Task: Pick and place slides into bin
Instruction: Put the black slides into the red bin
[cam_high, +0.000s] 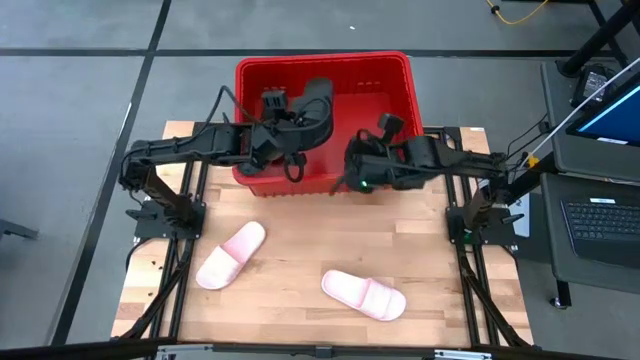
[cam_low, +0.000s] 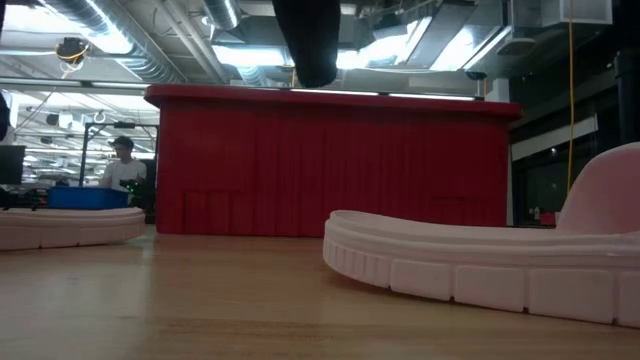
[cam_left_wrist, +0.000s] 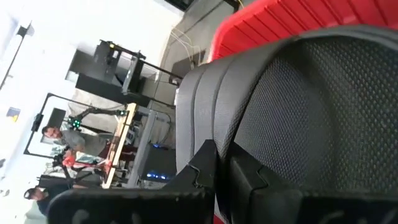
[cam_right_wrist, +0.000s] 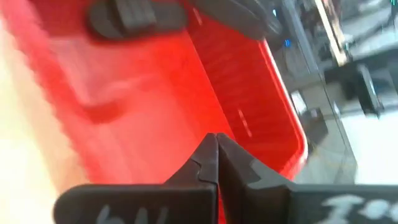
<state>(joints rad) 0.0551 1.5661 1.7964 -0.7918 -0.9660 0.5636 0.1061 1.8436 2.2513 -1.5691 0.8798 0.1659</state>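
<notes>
The red bin (cam_high: 390, 75) stands at the table's far middle. My left gripper (cam_high: 298, 130) is over the bin, shut on a black slide (cam_high: 320, 100). The slide's lower end (cam_low: 312, 45) hangs above the bin's rim in the low view. The bin's floor is bare where it shows. Two pale pink slides (cam_high: 231, 255) (cam_high: 364, 295) lie flat on the table, nearer than the bin. My right gripper (cam_high: 352, 168) is shut and empty at the bin's near wall, right of the middle; its own wrist view (cam_right_wrist: 216, 158) looks into the bin. My left gripper holds the black slide at a dark textured part (cam_left_wrist: 292, 112) next to its ribbed edge (cam_left_wrist: 202, 118). The shut fingertips (cam_left_wrist: 205, 165) hide the exact place of contact. The slide is lifted clear and hangs over the bin.
The bin's rolled rim (cam_low: 330, 98) and tall slatted front wall (cam_low: 330, 170) stand between the table's near part and the bin's inside. Bare wooden table lies around the pink slides. People and equipment show in the room beyond (cam_left_wrist: 68, 140).
</notes>
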